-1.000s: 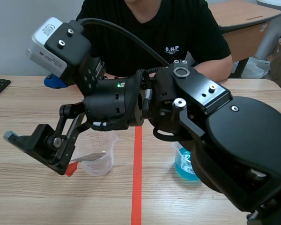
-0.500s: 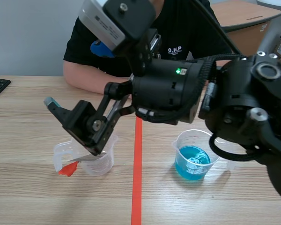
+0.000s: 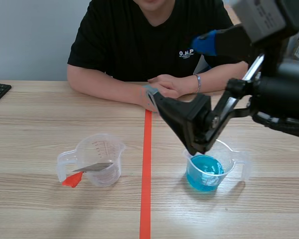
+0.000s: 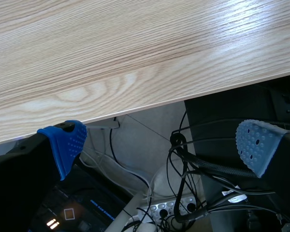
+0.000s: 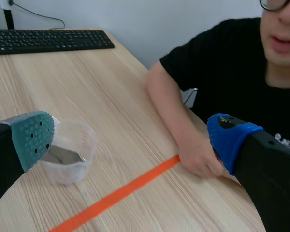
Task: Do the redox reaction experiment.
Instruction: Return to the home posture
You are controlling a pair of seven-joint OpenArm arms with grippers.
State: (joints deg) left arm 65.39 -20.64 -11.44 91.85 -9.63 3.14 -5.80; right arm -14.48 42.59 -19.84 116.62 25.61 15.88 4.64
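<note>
The pale wood-grain counter [image 3: 40, 114] is smooth and matte, split by an orange-red tape line. A person in a black T-shirt [image 3: 149, 45] sits across it, forearms resting on the wood.

The black right arm [image 3: 284, 94] reaches in over the middle. Its jaws are spread wide with nothing between them, and the fingers point level, well above and past the clear plastic measuring cup of blue liquid [image 3: 204, 177]. The left arm's jaws are also apart and empty, with their dotted pads [image 4: 63, 145] out past the counter's edge, above cables. A black keyboard [image 5: 48, 41] lies at the far corner.

The blue cup stands right of the tape. It is thin-walled, with a spout and a side handle. It is probably light and easy to tip, and the liquid would slosh, so it is best left standing.

Left of the tape, well apart from it, stands an empty-looking clear plastic measuring cup [image 3: 102, 159]. A thin grey metal strip with a red end [image 3: 92, 167] lies across this cup, and its red tip hangs outside by the handle. Whether the far end dips inside I cannot tell.

The strip looks flat, stiff, very light and slick, so it could slide or twist in a loose pinch. The red end probably offers the surest hold, pinched flat across its faces.
</note>
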